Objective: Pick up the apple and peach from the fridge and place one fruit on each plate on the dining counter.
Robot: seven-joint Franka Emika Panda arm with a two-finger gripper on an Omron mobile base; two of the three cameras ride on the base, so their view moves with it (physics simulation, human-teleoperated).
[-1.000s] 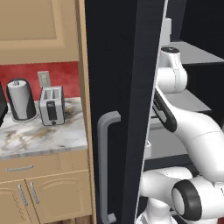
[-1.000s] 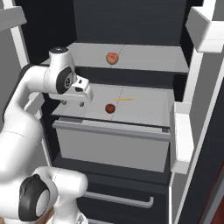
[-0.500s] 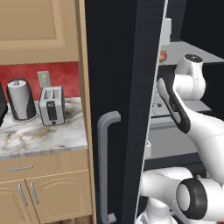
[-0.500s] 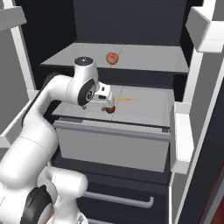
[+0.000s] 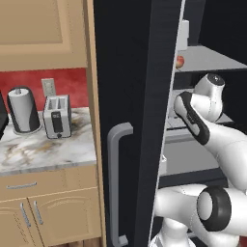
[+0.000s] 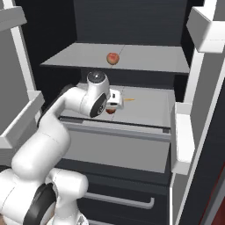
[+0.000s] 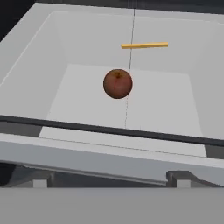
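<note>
The fridge (image 6: 132,26) stands open. On its middle grey shelf lies a dark red apple (image 7: 117,83), also seen as the apple (image 6: 110,111) half covered by my hand. A paler red-orange peach (image 6: 113,58) rests on the upper shelf, and the peach (image 5: 179,61) shows past the door edge. My gripper (image 7: 110,181) is open, its fingertips (image 7: 41,179) spread wide at the shelf's front lip, a short way before the apple and not touching it. In the right base view the gripper (image 6: 114,104) is just in front of the apple. The plates and the dining counter are out of view.
A thin orange stick (image 7: 144,45) lies behind the apple. A grey drawer (image 6: 118,147) sits under the shelf. White door bins (image 6: 182,136) flank the opening. The black fridge door (image 5: 130,120) with its grey handle (image 5: 113,183) stands left; a toaster (image 5: 57,116) is on the wall counter.
My arm has swung from the left side of the fridge opening inward and to the right, bringing the hand over the middle shelf close to the apple. Both fruits stayed put.
</note>
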